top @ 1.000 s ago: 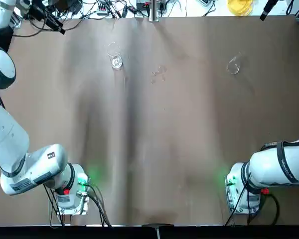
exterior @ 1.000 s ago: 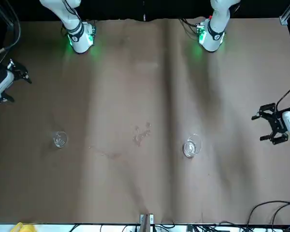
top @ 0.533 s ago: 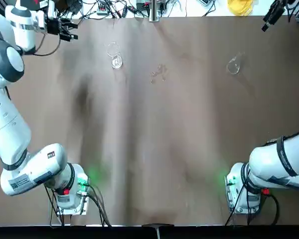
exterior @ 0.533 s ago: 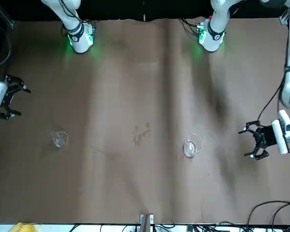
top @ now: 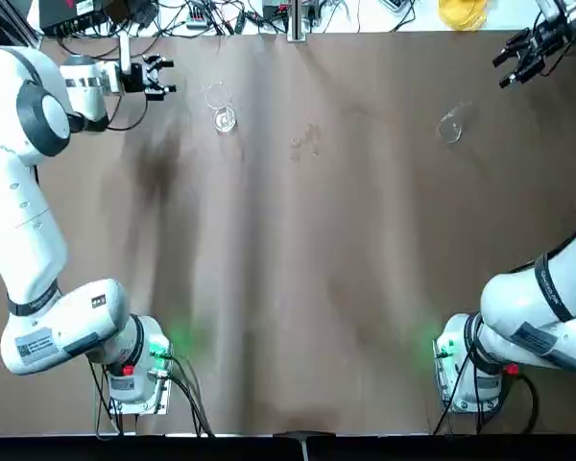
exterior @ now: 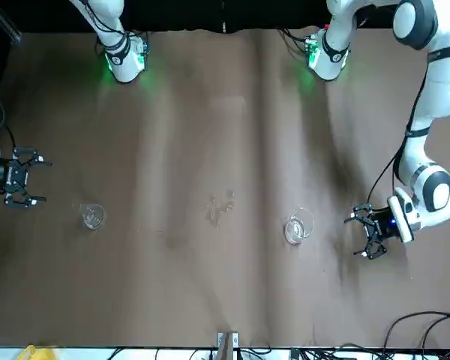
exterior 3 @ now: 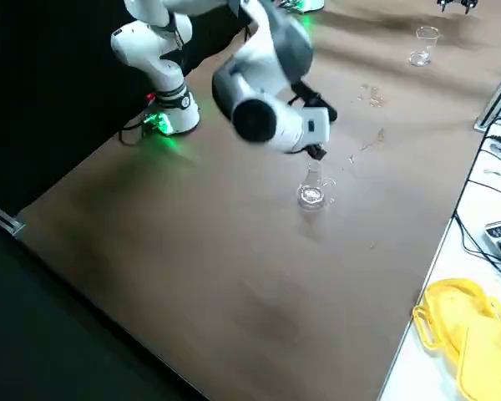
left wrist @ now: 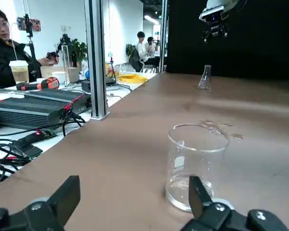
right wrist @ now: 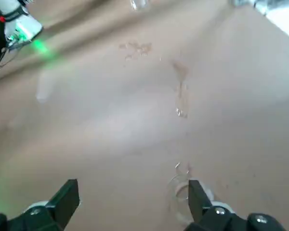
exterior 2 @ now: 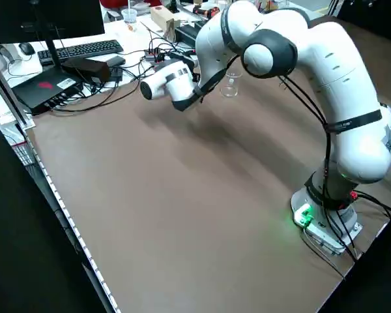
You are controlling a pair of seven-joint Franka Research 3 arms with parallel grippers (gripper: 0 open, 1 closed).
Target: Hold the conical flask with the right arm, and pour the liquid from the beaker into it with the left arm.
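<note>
- I judged this to be the approach: neither vessel was gripped, and the pour hadn't begun.
- My left gripper (top: 176,77) had its fingers apart, short of the beaker (left wrist: 176,166), which lay ahead, offset towards the arm bases. I needed to line up before closing.
- My right gripper (right wrist: 134,204), fingers also apart, was above the table (right wrist: 115,144), with the conical flask (right wrist: 181,195) off-centre towards one fingertip; centring and lowering came next.
</note>
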